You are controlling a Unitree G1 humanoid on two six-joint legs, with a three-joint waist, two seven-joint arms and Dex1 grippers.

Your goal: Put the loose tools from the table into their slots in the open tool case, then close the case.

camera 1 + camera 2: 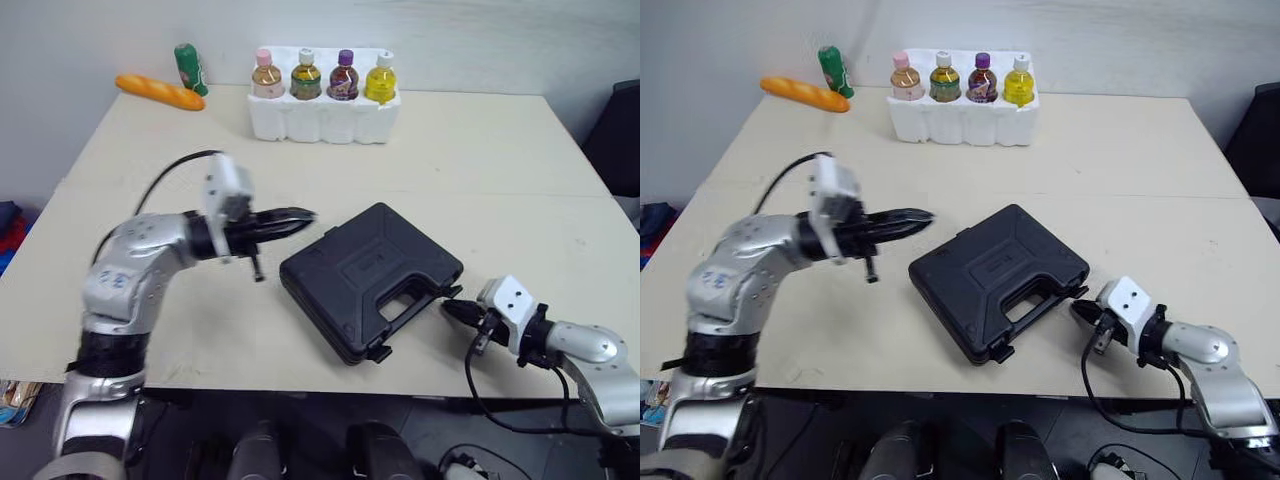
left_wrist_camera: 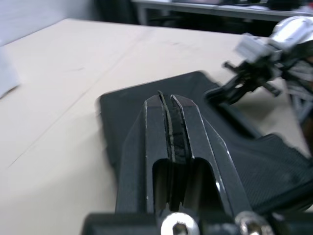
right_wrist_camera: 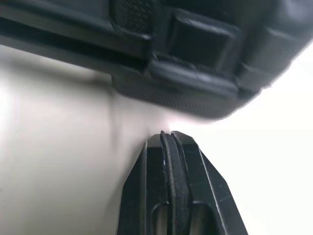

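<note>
Beige table (image 1: 480, 150) bears closed case (image 1: 360, 265); right wrist view reveals latch (image 3: 193, 83).

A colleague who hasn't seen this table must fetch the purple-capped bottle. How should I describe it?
At the far edge of the table stands a white foam holder holding four drinks. The purple-capped bottle is third from the robot's left, between a brownish bottle and a yellow bottle. It alone has a purple cap and dark reddish contents.
</note>
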